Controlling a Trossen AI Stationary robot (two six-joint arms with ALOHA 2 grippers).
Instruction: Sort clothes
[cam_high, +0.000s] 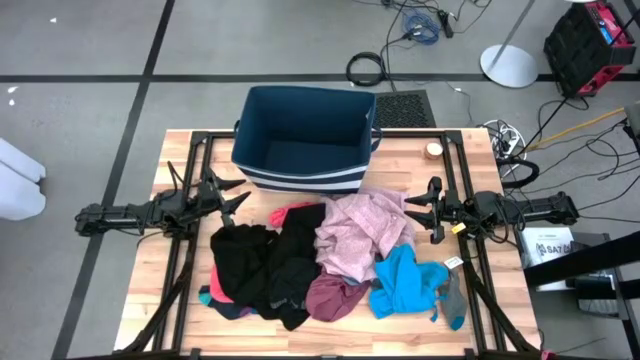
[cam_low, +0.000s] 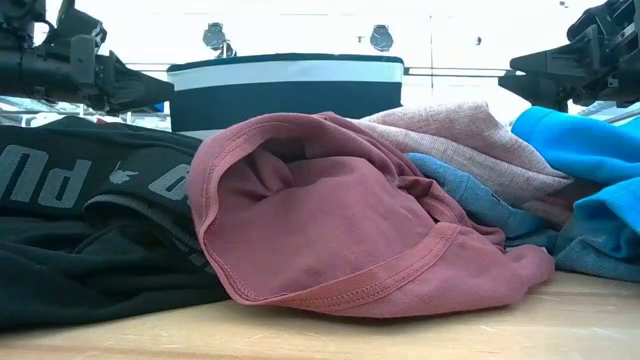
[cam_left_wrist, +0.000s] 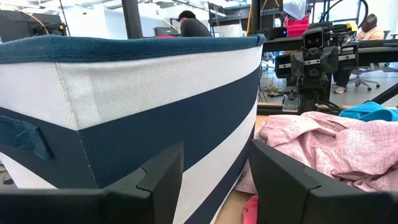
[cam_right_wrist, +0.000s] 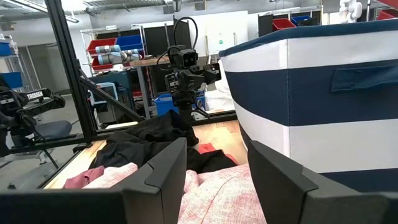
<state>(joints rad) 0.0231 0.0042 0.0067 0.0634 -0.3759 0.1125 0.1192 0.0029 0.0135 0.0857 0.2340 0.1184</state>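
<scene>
Pink top (cam_high: 358, 232) lies mid-heap on the wooden desk (cam_high: 185, 300), just in front of the striped bin (cam_high: 305, 140). Black clothes (cam_high: 262, 262) to its left, maroon piece (cam_high: 335, 296) at the front, blue one (cam_high: 408, 282) to the right w/ a grey-teal sock (cam_high: 453, 300) beside it, red scrap (cam_high: 290, 212) near the bin. Left tool (cam_high: 238, 199) hovers by the bin's left corner, fingers apart, nothing held. Right tool (cam_high: 416, 206) hangs over the pink top's right edge, fingers also apart, empty.
</scene>
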